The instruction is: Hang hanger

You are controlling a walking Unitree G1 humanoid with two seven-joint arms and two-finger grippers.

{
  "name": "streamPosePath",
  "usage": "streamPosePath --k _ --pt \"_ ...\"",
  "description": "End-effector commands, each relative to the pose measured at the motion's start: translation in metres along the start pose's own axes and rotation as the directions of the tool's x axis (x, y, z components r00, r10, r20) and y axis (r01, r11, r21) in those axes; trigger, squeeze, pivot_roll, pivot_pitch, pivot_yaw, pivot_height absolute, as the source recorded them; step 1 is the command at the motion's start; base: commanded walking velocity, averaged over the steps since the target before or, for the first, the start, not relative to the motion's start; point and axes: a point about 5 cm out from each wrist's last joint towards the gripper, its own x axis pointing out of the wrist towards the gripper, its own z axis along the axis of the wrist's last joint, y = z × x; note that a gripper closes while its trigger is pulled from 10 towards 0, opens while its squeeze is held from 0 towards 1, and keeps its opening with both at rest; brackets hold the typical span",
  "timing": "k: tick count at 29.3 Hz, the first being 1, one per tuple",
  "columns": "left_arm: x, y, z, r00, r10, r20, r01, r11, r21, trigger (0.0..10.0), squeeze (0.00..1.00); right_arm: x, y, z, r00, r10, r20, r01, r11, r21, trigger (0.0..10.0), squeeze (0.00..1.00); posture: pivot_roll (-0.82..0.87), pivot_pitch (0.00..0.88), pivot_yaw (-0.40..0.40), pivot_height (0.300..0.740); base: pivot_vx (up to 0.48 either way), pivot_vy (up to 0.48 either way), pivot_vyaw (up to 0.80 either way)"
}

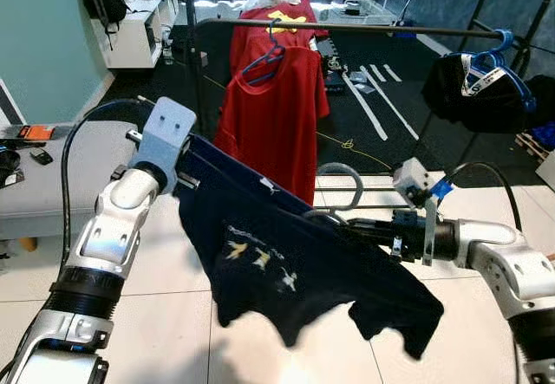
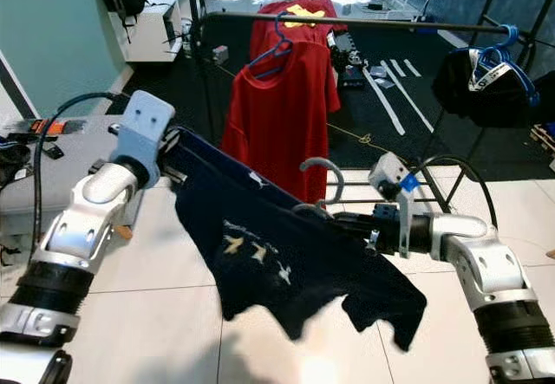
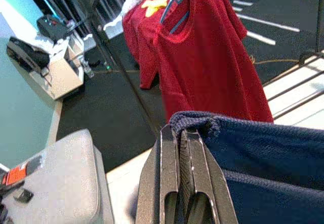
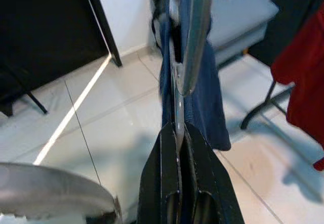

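Stretching between both grippers, navy T-shirt (image 1: 295, 271) on grey hanger (image 1: 340, 176), left gripper (image 3: 181, 133) clenched on its shoulder, right gripper (image 4: 176, 128) clamping the hanger, clothes rail (image 1: 347, 27) beyond.

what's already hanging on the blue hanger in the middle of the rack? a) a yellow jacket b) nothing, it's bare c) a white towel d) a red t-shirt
d: the red t-shirt hangs from the blue hanger on the rack rail, while the left tool and the right tool are shut on the navy shirt and its grey hanger, short of the rail.
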Motion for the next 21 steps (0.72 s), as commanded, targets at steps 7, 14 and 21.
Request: streamPosePath --k 7,14,21 --pt "-0.008 -0.003 -0.023 0.995 -0.015 -0.095 0.021 0.998 0.058 10.0 0.0 -0.008 0.0 0.025 0.991 0.038 0.127 -0.038 0.999 -0.003 0.0 0.0 -0.02 0.068 -0.024 0.74 0.0 0.0 0.0" --pt "-0.008 -0.006 -0.025 0.994 -0.031 -0.105 0.037 0.998 0.055 10.0 0.0 -0.01 -0.001 0.032 0.987 0.043 0.154 -0.042 0.999 -0.01 0.0 0.0 -0.02 0.064 -0.026 0.74 0.0 0.0 0.0" --pt "-0.012 -0.003 -0.043 0.984 0.0 -0.179 0.013 0.997 0.072 10.0 0.0 -0.013 -0.004 0.035 0.985 -0.008 0.171 0.014 0.999 -0.037 0.0 0.0 -0.02 0.057 -0.026 0.74 0.0 0.0 0.0"
